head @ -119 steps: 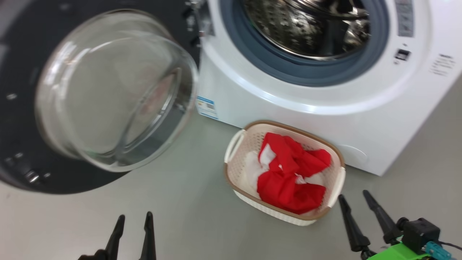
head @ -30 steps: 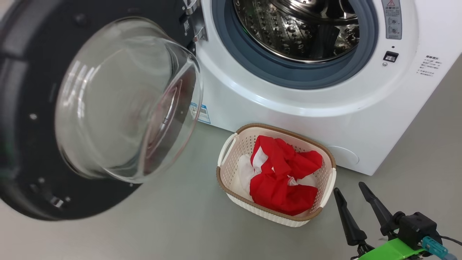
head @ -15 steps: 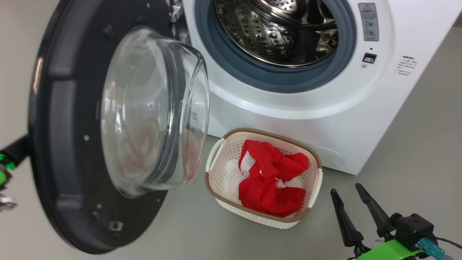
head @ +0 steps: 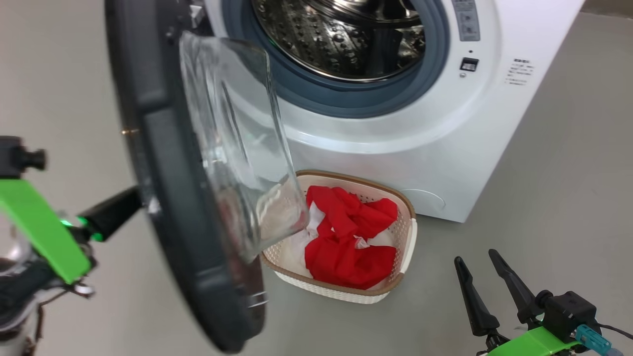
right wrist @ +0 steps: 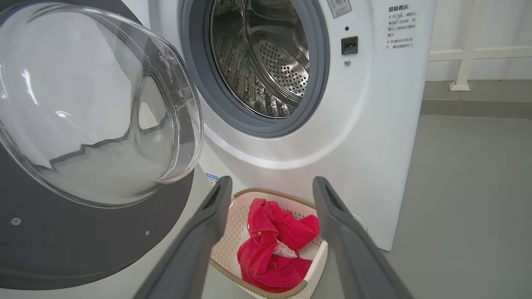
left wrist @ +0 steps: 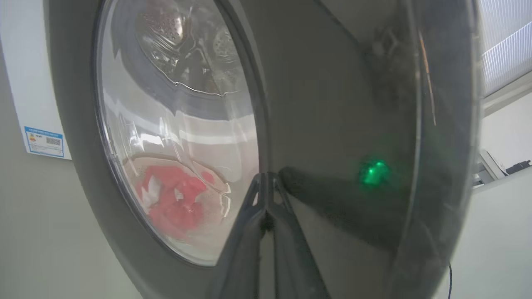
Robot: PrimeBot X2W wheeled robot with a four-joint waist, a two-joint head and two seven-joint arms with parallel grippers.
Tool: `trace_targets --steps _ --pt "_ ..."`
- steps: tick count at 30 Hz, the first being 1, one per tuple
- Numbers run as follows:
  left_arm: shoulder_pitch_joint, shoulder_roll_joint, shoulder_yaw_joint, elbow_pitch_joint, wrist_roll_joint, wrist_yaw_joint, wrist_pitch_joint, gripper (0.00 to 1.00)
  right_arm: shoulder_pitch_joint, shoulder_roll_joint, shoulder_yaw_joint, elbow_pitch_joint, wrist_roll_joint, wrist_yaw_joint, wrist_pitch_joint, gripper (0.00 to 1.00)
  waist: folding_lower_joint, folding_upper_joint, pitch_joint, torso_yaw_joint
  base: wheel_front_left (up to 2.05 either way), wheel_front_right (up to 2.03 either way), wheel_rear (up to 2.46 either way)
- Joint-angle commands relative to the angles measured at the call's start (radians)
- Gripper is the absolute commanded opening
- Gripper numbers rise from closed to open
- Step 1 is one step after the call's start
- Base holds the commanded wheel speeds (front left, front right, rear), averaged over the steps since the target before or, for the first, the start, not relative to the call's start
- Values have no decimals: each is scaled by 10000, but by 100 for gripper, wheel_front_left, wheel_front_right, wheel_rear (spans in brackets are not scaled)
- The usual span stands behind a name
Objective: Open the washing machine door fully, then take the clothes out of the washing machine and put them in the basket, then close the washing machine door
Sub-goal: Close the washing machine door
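Beside the glossy black-rimmed washing machine door [head: 168, 163], left tool [left wrist: 266, 177] is clenched; right tool [head: 474, 256] gapes.

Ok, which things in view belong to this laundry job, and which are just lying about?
Job: big white front-loading washing machine; its round black-rimmed glass door; red-and-white fabric clothes; cream perforated plastic basket with brown rim; left gripper, shut against the door; right gripper, open.
Lying about: small blue label on the washer; white railing by the wall; grey floor.
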Motion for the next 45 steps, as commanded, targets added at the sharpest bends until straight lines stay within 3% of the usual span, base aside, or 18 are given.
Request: trace_targets --steps 1,8,17,19,21,24,25,26,28,45 --pt "-593 298 242 -486 117 -73 -149 0 -194 -54 184 -259 -33 75 -65 100 0 0 67 -154 0 0 0" --pt "-831 156 -250 -562 212 -73 -743 0 -229 -13 148 -265 -44 75 -65 100 0 0 112 -368 0 0 0" --pt "-678 405 -592 -179 248 -73 -1516 0 -224 20 64 -285 -56 75 -65 100 0 0 122 -379 0 0 0" --pt "-506 422 -626 -64 232 -73 -1757 4 -207 31 62 -273 -59 75 -65 100 0 0 81 -336 0 0 0" --pt "-249 439 -675 40 225 -73 -2019 22 -174 48 73 -259 -59 75 -65 100 0 0 17 -282 0 0 0" --pt "220 439 -734 212 195 -73 -2454 33 -124 71 123 -257 -67 75 -65 100 0 0 -54 -196 0 0 0" --pt "378 414 -737 290 182 -73 -2635 47 -106 77 137 -256 -70 75 -65 100 0 0 -78 -158 0 0 0" --pt "531 381 -747 370 146 -73 -2794 71 -93 77 153 -249 -66 75 -65 100 0 0 -100 -123 0 0 0" --pt "819 291 -747 519 64 -73 -3139 100 -74 58 174 -230 -53 75 -65 100 0 0 -137 -39 0 0 0" --pt "2907 -683 -981 2278 -66 -73 -6244 100 39 -76 376 -108 12 75 -65 100 0 0 -369 485 0 0 0"
